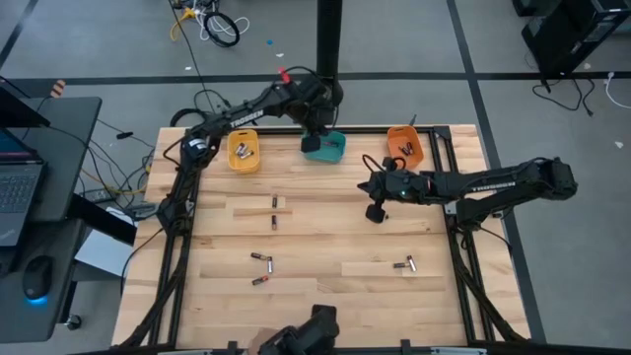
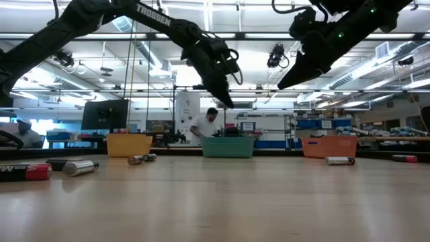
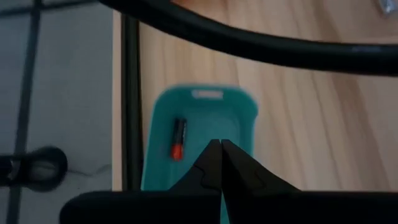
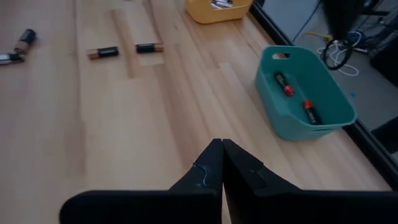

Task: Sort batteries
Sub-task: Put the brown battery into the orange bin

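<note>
The left claw (image 1: 317, 141), pinched together and empty, hangs over the teal plastic bin (image 1: 329, 148), where red-tipped black batteries (image 4: 282, 83) lie. The right claw (image 1: 376, 212), likewise empty and pinched together, hovers near it above the pale wooden bench (image 1: 325, 247), where other cells (image 1: 274, 202) lie scattered.

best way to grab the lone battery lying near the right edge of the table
Grip the battery across the middle of its barrel, coming straight down from above. It lies flat on the bare wooden table, apart from the other cells, so both long sides look free for the fingers. Turn the jaws square to its long axis; gripped by its ends, the round cell would likely slip.
</note>
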You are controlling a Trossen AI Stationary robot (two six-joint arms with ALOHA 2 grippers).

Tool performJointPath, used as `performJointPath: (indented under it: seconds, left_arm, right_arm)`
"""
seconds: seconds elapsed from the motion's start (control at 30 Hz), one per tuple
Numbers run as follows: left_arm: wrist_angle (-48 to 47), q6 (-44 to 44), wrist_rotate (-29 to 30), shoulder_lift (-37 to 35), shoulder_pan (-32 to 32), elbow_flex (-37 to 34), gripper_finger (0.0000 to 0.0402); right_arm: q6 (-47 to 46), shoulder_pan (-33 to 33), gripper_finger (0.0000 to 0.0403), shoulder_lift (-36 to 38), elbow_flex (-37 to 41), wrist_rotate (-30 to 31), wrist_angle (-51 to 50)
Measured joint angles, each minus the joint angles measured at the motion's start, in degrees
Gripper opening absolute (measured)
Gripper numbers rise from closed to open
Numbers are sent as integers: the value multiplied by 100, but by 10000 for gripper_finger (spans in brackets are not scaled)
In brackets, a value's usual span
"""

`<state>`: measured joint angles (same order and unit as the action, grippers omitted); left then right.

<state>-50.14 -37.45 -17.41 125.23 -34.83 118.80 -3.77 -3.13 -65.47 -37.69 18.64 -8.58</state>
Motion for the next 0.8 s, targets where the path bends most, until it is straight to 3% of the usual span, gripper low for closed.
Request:
performJointPath:
  seconds: [0.2,0.5,0.8]
  left_arm:
    - [1014,397,-111,0,168,-2,3]
    - [2487,1043,-480,-2,458,-23,2]
    - [4672,1900,-662,-41,687,-1121,2]
  right_arm:
    - [-159,275,15,0,9,25,155]
    - [-122,345,10,-2,740,124,1829]
    - [-116,345,10,-2,1044,126,2089]
